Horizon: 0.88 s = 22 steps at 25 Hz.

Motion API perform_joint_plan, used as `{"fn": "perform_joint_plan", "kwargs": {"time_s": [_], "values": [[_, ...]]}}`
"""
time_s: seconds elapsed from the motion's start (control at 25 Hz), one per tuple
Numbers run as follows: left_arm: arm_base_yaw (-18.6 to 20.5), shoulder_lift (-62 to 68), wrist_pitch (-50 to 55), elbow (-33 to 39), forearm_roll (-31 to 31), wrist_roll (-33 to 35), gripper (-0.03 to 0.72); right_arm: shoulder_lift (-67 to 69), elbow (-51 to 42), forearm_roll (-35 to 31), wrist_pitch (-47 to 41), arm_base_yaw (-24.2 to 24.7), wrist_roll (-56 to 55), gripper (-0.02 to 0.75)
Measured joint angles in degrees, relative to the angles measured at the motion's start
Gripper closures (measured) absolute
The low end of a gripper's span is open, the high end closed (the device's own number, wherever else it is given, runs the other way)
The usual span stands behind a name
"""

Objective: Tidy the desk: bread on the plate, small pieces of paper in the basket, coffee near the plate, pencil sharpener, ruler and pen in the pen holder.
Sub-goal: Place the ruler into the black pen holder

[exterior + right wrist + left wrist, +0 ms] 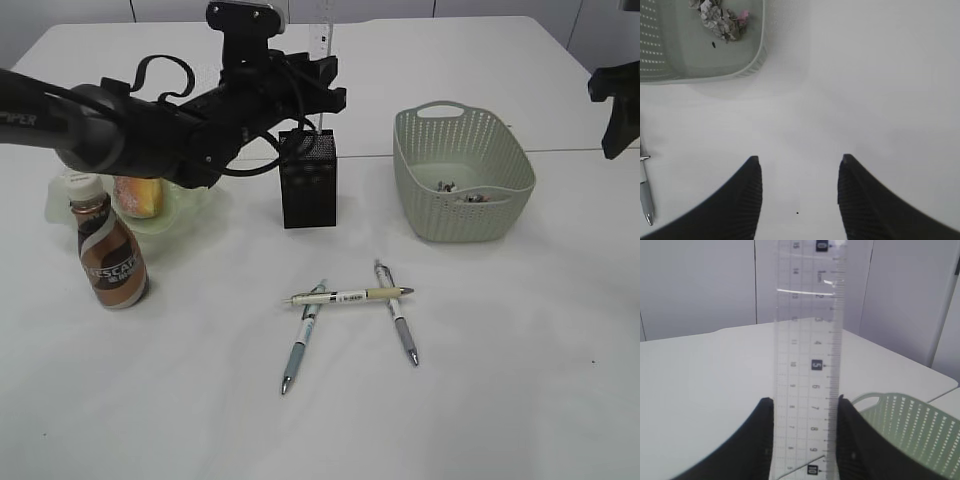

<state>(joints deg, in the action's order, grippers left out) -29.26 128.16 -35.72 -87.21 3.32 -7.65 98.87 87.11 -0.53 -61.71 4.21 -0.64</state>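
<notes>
White tabletop (pixel 500 380) fills my view. My left gripper (pixel 805 432) clamps the clear ruler (pixel 810 365) upright above the black pen holder (pixel 308 180). My right gripper (pixel 797 187) hovers with fingers apart, empty, near the basket (pixel 740 70). Three pens (pixel 345 297) lie in front.

white surface (pixel 520 400) made of tables pushed together, seam line running across behind the work area. pale grey wall panels (pixel 695 285) behind with vertical joints. even, soft light, faint shadows.
</notes>
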Motion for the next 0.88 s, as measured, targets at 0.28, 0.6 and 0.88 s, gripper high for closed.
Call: {"fn": "perform_joint_plan", "kwargs": {"time_s": [0.28,0.6,0.88], "values": [[0.2,3.2,0.5,-2.4,0.0,-0.1,0.434,0.0,0.0,0.5,0.3,0.0,0.1,0.372],[1.4,6.6,1.7,-5.2,-0.1,-0.9,0.433,0.0,0.0,0.5,0.9,0.0,0.1,0.372],[1.5,7.1,3.5,-5.2,-0.1,-1.1,0.431,0.0,0.0,0.5,1.4,0.0,0.1,0.372]]}}
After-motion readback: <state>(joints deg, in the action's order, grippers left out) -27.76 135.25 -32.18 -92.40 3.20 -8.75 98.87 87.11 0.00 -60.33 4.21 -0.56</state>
